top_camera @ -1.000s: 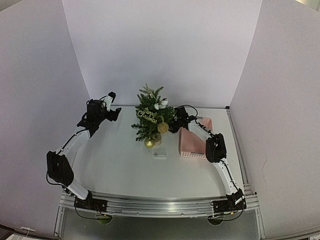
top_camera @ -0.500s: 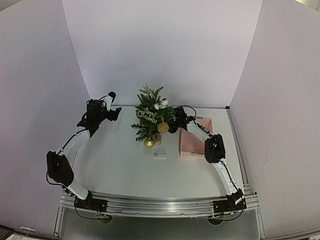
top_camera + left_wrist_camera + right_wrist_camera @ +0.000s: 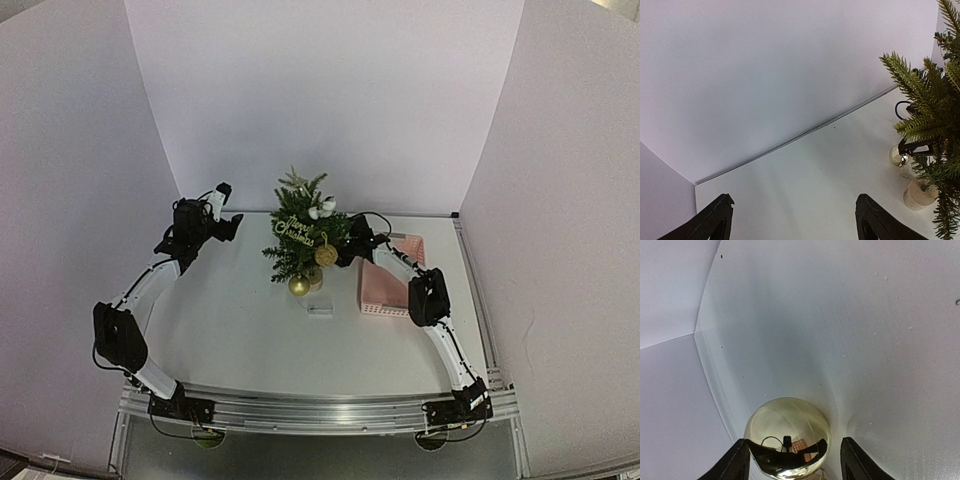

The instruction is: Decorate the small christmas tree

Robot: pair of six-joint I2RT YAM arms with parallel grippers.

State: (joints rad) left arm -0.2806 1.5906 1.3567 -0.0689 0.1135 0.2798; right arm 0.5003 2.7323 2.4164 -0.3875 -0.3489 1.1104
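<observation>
"Merry Christmas" sign (image 3: pixel 294 230) on tree (image 3: pixel 302 205)

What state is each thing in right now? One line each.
left gripper: open, empty, left of the tree.
right gripper: closed on the shiny gold ball, held off the surface.
small christmas tree: upright, carrying ornaments.
pink basket: upright, right of the tree; contents can't be made out.
small clear item: lying flat in front of the tree, untouched.

Overhead and low left-wrist views both show the small christmas tree (image 3: pixel 300 238).
</observation>
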